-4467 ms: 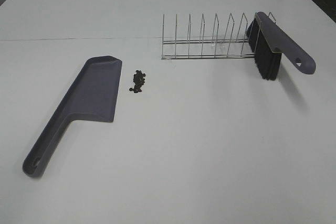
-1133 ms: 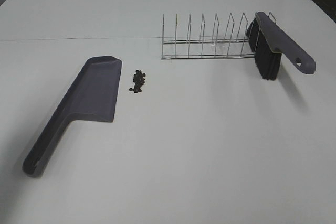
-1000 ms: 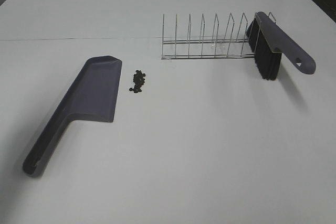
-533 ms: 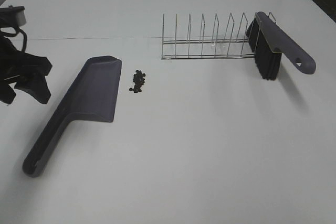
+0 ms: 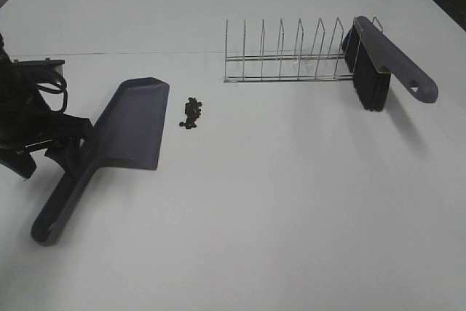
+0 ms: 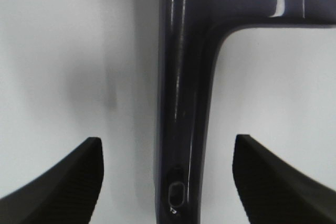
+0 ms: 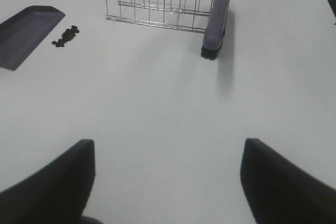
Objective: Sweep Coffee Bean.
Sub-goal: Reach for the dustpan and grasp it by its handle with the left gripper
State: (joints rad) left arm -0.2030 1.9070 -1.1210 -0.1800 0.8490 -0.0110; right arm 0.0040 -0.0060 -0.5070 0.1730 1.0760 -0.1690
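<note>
So the coffee beans (image 5: 191, 113) sit in one tight little clump left of the table's middle, just beside the long side of the grey dustpan (image 5: 131, 125) and short of the wire rack (image 5: 280, 52) that stands toward the far edge. They look tiny, hard and smooth, so they probably weigh next to nothing and roll at the lightest nudge. Pinching them is likely hopeless; pushing them with bristles is the way to go. The left gripper (image 6: 167, 138) hangs over the dustpan's handle near the table's left edge, jaws spread wide on either side of it with bare table showing between, so nothing is gripped yet. That handle looks stiff and slick, and a hold around its middle would probably keep the pan flat. The right gripper (image 7: 168, 142) is also spread wide with nothing in it, over bare table (image 5: 291, 216) near the front edge. The brush (image 5: 378, 63) leans on the rack's right end, bristles down, handle poking toward the right edge, which seems the natural spot to grab. Room is generous toward the front and right. The rack's wires are the only clutter, so sweeping strokes should probably run away from it.
</note>
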